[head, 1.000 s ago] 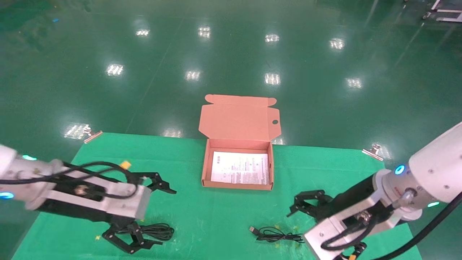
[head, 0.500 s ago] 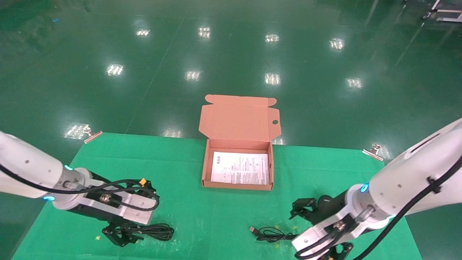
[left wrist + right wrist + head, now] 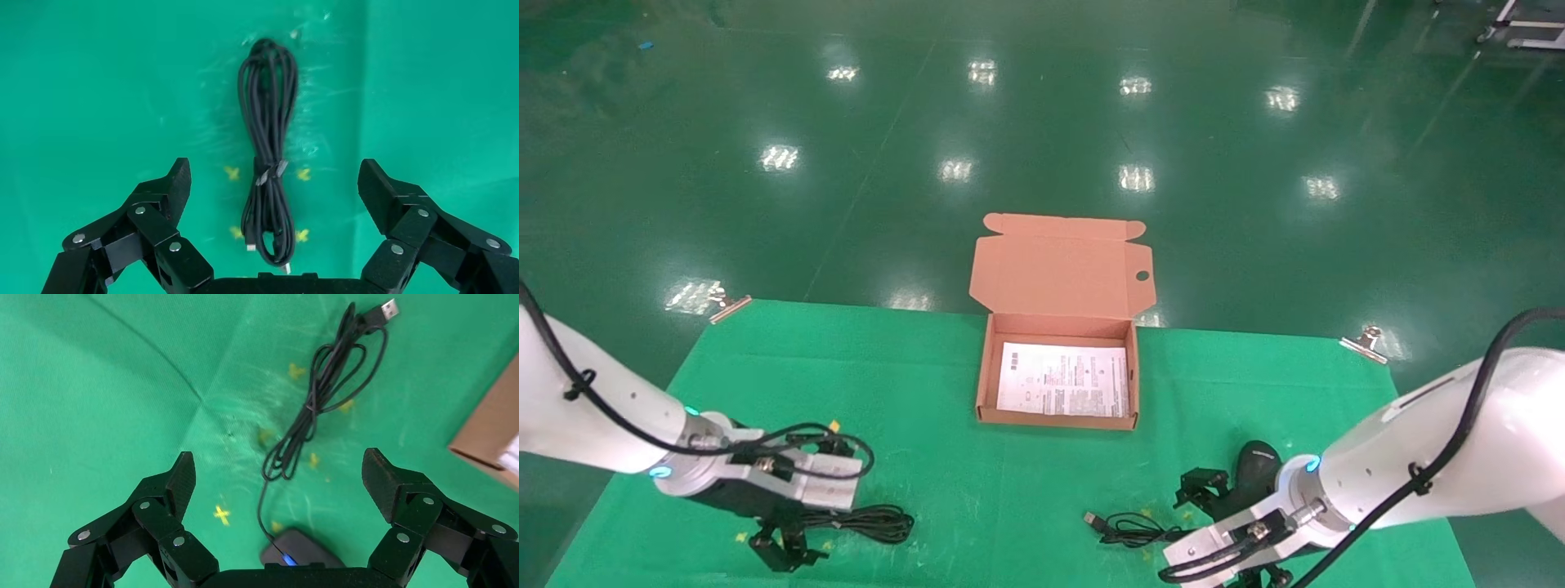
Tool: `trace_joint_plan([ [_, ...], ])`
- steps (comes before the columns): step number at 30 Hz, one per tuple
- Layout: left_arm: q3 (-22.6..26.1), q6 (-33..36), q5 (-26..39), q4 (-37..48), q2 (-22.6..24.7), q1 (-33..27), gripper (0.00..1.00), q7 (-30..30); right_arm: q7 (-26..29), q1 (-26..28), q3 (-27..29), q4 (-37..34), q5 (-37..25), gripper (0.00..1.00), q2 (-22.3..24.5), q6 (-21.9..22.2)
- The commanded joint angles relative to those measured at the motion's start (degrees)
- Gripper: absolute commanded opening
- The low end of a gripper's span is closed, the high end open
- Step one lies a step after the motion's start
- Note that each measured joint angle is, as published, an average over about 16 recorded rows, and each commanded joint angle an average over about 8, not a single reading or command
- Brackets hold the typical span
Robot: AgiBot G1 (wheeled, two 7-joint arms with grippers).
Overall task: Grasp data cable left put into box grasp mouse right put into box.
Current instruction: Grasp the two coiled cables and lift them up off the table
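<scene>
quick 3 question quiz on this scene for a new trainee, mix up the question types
1. True or false: the left gripper is already shut on the data cable.
2. What lies inside the box? A) a printed sheet B) the mouse C) nothing
3. Fill in: the right gripper hangs open above the ____.

Key:
1. False; its fingers are spread on either side of the cable, not touching it.
2. A; the printed sheet lies in it.
3. mouse
</scene>
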Motion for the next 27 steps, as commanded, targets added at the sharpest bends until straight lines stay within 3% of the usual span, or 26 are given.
trace_joint_plan([
  [1,-0.31,-0.92,-0.39,3.12,0.44,0.24,1.0,0.16,0.37,-0.89,-0.13,-1.14,-0.32,1.0,-0.47,1.01],
  [17,-1.93,-5.52,-2.74,21.87,6.0,-1.33,1.0,4.54,1.81,-2.25,-0.19,-11.92,-1.38,1.0,-5.85,5.11],
  [27,-2.25,-9.74,-2.98,28.8,7.85,-1.03,1.0,9.16,2.29,-3.08,0.18,-16.45,-1.28,1.0,-7.69,7.44],
])
